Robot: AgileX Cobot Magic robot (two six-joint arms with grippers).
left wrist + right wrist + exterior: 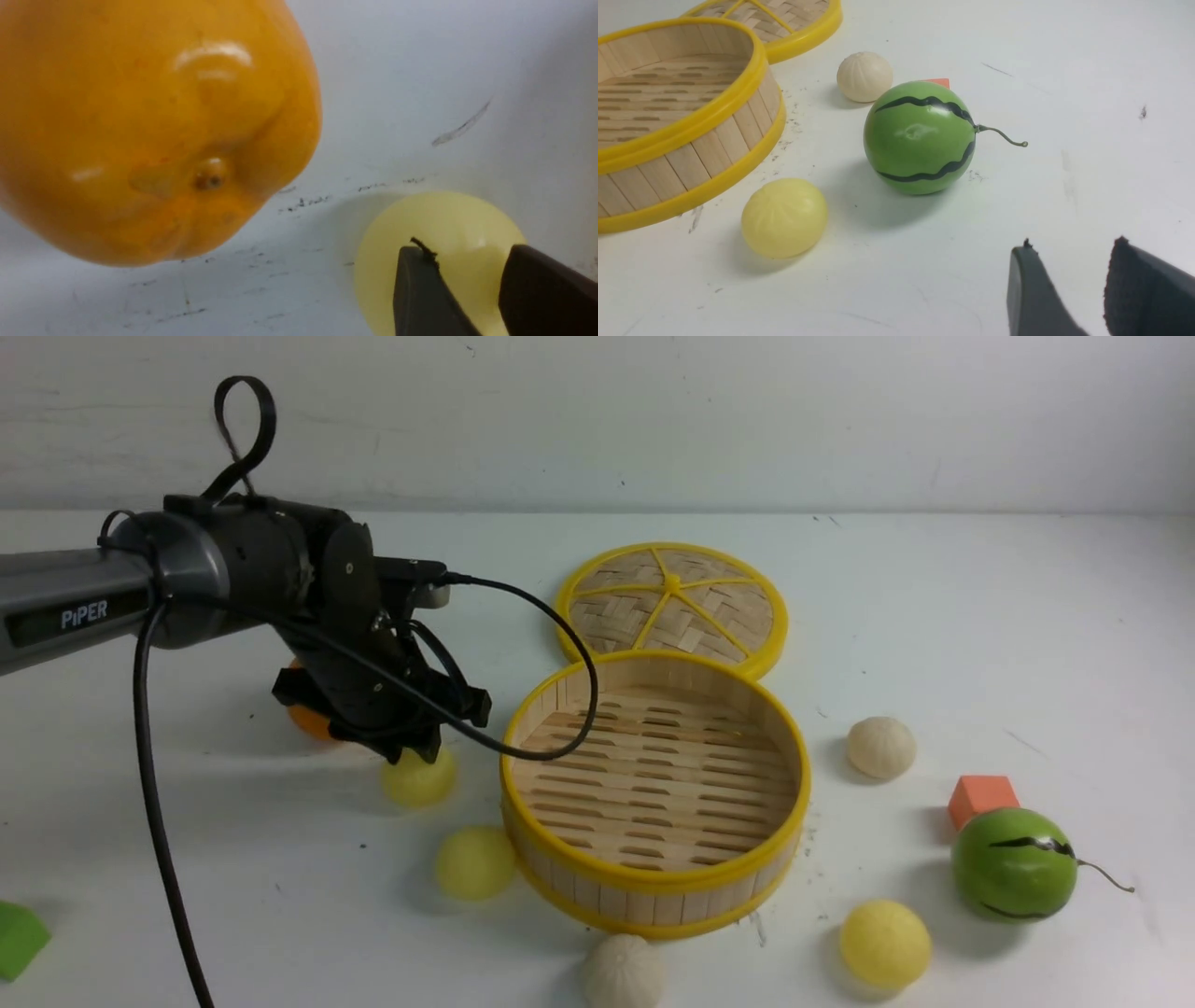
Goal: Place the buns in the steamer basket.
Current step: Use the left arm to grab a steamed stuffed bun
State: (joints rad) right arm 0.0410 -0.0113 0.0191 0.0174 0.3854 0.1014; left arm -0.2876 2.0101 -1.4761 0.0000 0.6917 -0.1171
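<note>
Jaws of the left gripper (416, 756) stand partly apart and hold nothing. Seen from its wrist, the two dark fingers (420, 298) hang just over a yellow bun (420, 780), the gap between them narrower than the bun; whether the tips touch it I cannot tell. Just behind this gripper lies an orange (140, 126), mostly hidden by the arm in the front view. To the gripper's right, on the white table (980, 616), sits the steamer basket (653, 905), with only its slotted floor showing inside. A second yellow bun (474, 863) lies just beside the basket's front-left wall, and a white bun (624, 973) lies in front of the basket at the picture's lower edge. A third yellow bun (884, 943) is off the front right, and the other white bun (880, 747) lies to the right of the basket, so all five are on the table outside it. The lid (672, 602) lies flat behind the basket, at its far rim. Farther right stands a melon (1013, 863) with an orange block (980, 798) just behind it, and a green block (17, 938) sits at the far left edge. The right gripper (1073, 245) shows only in its own wrist view, jaws partly apart and empty over bare table, well apart from the melon and the third yellow bun.
</note>
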